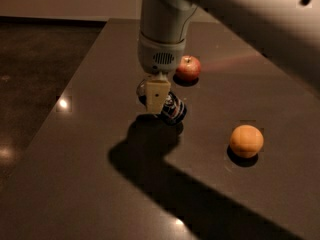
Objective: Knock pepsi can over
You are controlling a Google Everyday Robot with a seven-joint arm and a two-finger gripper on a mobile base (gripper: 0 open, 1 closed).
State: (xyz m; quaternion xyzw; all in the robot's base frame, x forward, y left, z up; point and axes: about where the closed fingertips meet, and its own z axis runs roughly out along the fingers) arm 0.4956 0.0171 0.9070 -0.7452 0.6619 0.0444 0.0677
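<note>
The pepsi can point(172, 110) is dark navy with a round logo. It is tipped far over to the left on the dark table point(90, 184), its upper end behind the gripper. My gripper point(155, 100) hangs straight down from the white wrist and is right against the can's left end, with a cream finger point(155, 95) in front of it. The rest of the arm runs up and off to the top right.
A red apple point(188, 67) sits just behind and right of the can. An orange point(246, 140) lies to the right front. The table's left edge runs diagonally, with dark floor point(35, 74) beyond it. The arm's shadow covers the table's middle front.
</note>
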